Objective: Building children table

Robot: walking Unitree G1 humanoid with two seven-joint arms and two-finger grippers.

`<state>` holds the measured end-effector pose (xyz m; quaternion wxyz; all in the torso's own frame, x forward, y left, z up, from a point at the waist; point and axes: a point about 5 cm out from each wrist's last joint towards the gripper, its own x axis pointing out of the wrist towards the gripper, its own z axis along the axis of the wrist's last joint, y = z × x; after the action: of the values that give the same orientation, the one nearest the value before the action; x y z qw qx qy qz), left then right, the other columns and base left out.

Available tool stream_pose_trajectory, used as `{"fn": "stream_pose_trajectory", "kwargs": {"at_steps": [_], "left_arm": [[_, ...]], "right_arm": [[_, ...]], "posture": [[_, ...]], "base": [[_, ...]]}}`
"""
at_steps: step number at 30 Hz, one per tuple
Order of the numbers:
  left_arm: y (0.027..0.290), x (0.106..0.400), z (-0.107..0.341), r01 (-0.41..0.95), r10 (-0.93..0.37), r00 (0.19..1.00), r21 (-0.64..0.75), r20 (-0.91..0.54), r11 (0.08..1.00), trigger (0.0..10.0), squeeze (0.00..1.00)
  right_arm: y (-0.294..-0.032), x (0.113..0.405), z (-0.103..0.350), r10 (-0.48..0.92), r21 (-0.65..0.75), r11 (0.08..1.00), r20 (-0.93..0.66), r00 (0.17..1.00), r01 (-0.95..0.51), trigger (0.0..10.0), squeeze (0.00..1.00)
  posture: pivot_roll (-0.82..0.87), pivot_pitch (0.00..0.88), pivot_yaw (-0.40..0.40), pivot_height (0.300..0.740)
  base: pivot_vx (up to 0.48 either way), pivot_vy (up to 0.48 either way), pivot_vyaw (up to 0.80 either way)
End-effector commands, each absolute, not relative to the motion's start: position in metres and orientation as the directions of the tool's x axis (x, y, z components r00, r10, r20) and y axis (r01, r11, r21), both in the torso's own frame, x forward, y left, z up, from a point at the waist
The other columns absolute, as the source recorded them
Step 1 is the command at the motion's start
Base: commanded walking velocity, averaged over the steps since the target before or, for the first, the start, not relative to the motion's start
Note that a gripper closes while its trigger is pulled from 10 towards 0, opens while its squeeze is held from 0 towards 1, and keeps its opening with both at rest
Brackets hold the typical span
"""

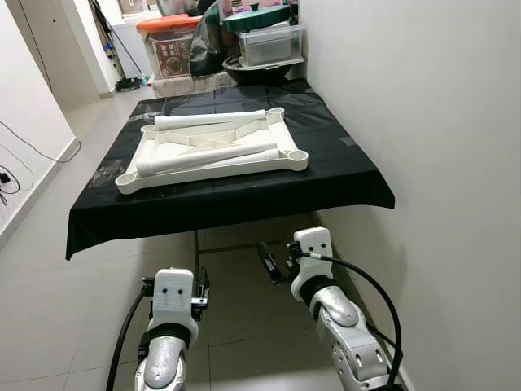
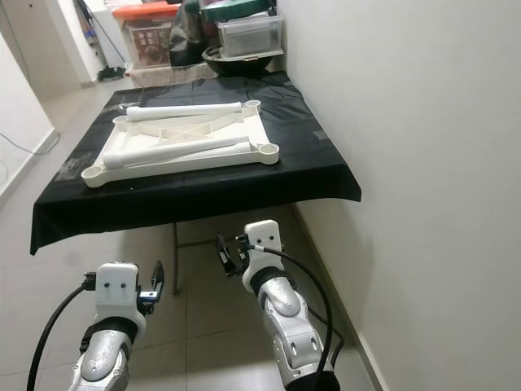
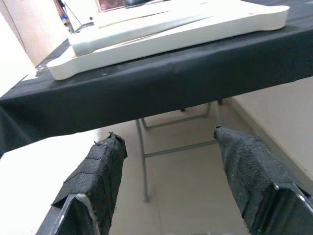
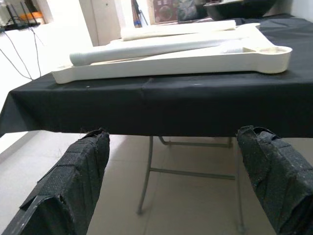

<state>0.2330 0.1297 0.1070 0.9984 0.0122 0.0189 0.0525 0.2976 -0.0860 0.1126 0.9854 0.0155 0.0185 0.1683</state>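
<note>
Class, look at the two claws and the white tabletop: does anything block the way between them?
Nothing visible does. Both the left claw and right claw are held open in front of the table edge; the tabletop lies beyond, on the black cloth.

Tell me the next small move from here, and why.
Probably raise both arms above the table edge. The left gripper and right gripper are held open in front of the black tablecloth, while the white tabletop panel lies upside down on it with two loose legs across it, untouched. Neither can grasp a leg from there.

A home room: tiled floor (image 1: 49, 269), stacked storage boxes (image 1: 171, 45) by the wall
</note>
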Motion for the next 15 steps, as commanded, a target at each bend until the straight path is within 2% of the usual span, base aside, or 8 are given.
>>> {"fn": "stream_pose_trajectory", "kwargs": {"at_steps": [1,15], "left_arm": [[0.1309,0.2325,0.1023,-0.122,0.123,0.99,0.009,-0.067,0.992,10.0,0.0],[0.128,0.2331,0.1015,-0.113,0.114,0.991,0.014,-0.073,0.994,10.0,0.0]], "right_arm": [[-0.0794,0.2974,0.1117,0.351,0.054,0.936,-0.044,0.935,-0.348,10.0,0.0],[-0.0812,0.2977,0.1103,0.351,0.048,0.936,-0.051,0.935,-0.349,10.0,0.0]], "posture": [[-0.14,0.0,0.077,0.74],[-0.16,0.0,0.068,0.74]], "base": [[0.0,0.476,0.0],[0.0,0.477,0.0]]}}
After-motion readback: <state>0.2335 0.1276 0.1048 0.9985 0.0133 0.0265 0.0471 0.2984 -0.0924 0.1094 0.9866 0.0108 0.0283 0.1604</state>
